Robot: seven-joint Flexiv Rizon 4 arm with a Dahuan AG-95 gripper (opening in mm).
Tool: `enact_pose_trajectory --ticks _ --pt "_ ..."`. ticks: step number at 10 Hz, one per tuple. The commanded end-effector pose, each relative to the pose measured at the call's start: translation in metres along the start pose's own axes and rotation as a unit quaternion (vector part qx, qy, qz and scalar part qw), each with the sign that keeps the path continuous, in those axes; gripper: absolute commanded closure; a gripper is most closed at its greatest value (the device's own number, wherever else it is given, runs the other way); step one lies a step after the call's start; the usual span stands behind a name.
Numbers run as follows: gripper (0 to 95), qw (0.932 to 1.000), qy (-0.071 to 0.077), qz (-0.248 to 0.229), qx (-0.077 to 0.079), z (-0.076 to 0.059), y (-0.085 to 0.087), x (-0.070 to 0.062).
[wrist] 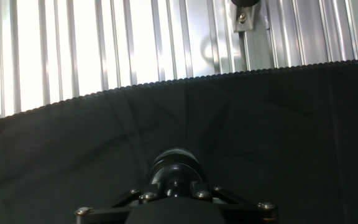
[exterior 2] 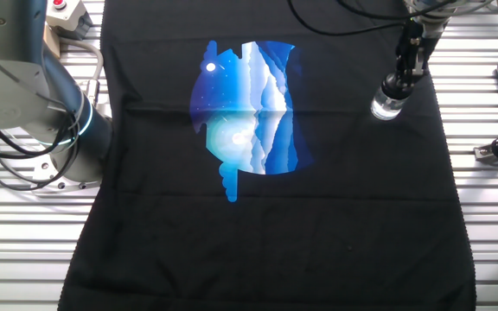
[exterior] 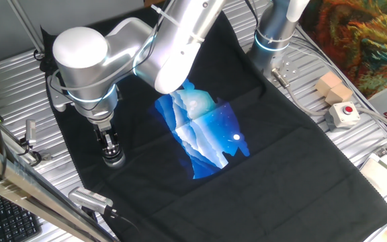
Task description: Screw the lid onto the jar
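The jar (exterior: 113,159) is small, clear and silvery. It hangs upright above the black cloth (exterior: 281,168) near its left edge, and it shows in the other fixed view (exterior 2: 386,105) at the right. My gripper (exterior: 111,149) points straight down onto its top. In the hand view the jar (wrist: 174,160) is held between the fingers (wrist: 150,195). They are closed around the dark lid (wrist: 175,186), which has a silvery glint and sits on the jar's mouth. The lid shows just below the fingertips in both fixed views.
A blue mountain print (exterior: 203,131) lies mid-cloth. A red-buttoned box (exterior: 343,114) and wooden blocks (exterior: 332,86) sit on the slatted table at right. A second arm's base (exterior 2: 76,130) stands by the cloth. A keyboard (exterior: 5,218) and metal clamps (exterior: 89,198) are near the jar's side.
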State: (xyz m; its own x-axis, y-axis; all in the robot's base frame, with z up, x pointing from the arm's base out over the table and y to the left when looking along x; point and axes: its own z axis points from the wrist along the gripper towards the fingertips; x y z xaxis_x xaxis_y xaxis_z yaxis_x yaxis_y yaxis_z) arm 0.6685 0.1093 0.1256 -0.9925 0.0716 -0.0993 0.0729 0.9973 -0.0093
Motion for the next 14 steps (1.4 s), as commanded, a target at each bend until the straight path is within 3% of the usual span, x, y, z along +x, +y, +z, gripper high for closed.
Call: enact_pose_trajectory --ticks 1,4,5,7,8,14 --pt "76.0 1.0 -0.001 -0.003 -0.001 0.0003 0.0002 -0.0006" --pt "76.0 1.0 -0.005 -0.008 -0.002 0.0003 0.0002 -0.0006" --pt "57.0 0.9999 -0.007 -0.012 -0.003 0.0003 0.0002 -0.0006" --pt "57.0 0.9997 -0.014 -0.019 -0.004 0.0003 0.0002 -0.0006" --pt "38.0 0.9997 -0.015 -0.02 -0.005 0.0003 0.0002 -0.0006" --pt "38.0 0.9993 -0.017 -0.032 -0.004 0.0003 0.0002 -0.0006"
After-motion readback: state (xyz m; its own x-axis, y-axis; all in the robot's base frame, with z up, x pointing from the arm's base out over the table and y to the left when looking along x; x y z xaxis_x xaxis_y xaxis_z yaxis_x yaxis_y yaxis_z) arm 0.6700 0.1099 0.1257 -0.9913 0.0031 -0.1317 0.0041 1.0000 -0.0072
